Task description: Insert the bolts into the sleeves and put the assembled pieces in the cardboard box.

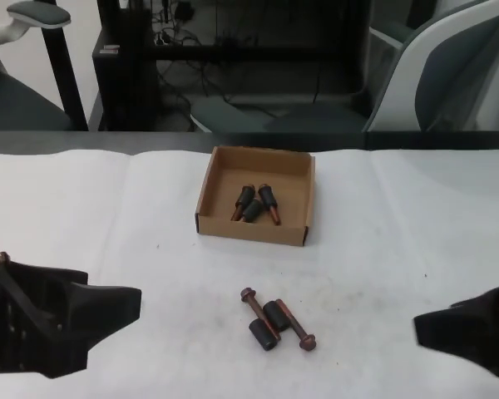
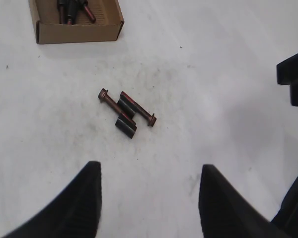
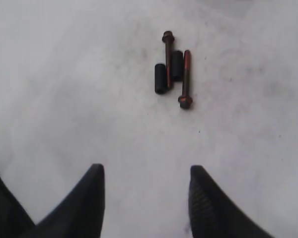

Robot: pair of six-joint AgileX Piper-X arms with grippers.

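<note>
Two copper-coloured bolts (image 1: 256, 309) (image 1: 298, 331) and two black sleeves (image 1: 264, 334) (image 1: 276, 316) lie loose in a tight cluster on the white bench, side by side, in front of the cardboard box (image 1: 208, 193). The box holds three bolts with sleeves on them (image 1: 254, 204). My left gripper (image 2: 149, 198) hovers open at the near left, the cluster of bolts (image 2: 109, 100) and sleeves (image 2: 125, 126) well ahead of it. My right gripper (image 3: 146, 198) is open at the near right, with the bolts (image 3: 186, 74) and sleeves (image 3: 160, 78) ahead of it.
The white bench cover stretches wide on both sides of the box (image 2: 79, 30). The right arm's gripper (image 2: 293, 79) shows dark at the edge of the left wrist view. Chairs and a dark frame (image 1: 133, 58) stand beyond the bench's far edge.
</note>
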